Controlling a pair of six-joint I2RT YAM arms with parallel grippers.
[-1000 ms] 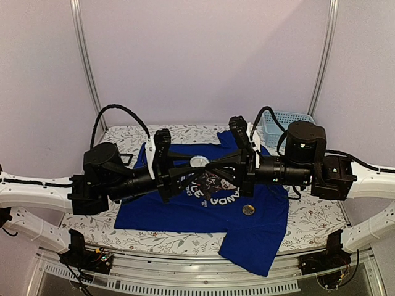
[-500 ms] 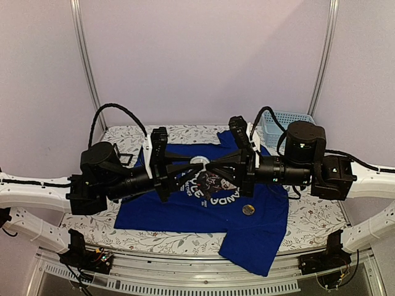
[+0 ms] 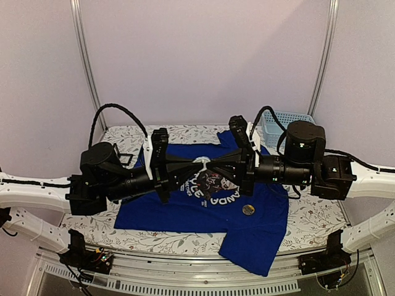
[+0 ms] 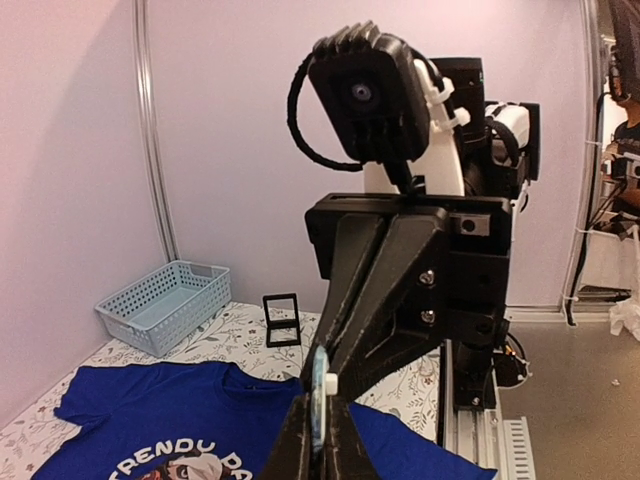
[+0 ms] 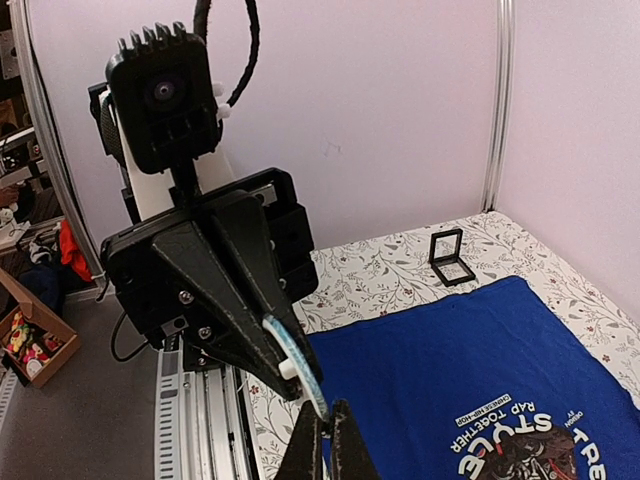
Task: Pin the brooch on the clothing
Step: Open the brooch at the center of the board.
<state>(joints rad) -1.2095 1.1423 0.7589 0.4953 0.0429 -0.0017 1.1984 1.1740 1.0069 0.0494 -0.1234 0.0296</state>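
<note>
The royal-blue T-shirt (image 3: 179,209) lies flat on the table, its panda print (image 3: 213,185) under the arms. It also shows in the left wrist view (image 4: 150,420) and the right wrist view (image 5: 450,360). The brooch (image 3: 200,162), a round white and light-blue disc with a white stud on one face, hangs in the air above the print. My left gripper (image 3: 195,163) is shut on the disc's edge (image 4: 320,390). My right gripper (image 3: 207,163) meets it tip to tip and is shut on the disc's opposite edge (image 5: 305,375).
A small round dark and gold piece (image 3: 248,209) lies on the shirt's right side. A light-blue basket (image 3: 284,126) stands at the back right. A small black frame stand (image 3: 126,159) sits at the back left. The shirt's lower right part hangs over the table's front edge (image 3: 247,253).
My left arm's body has moved slightly up. The brooch has stayed between the two grippers' tips above the print. The right arm has hardly moved.
</note>
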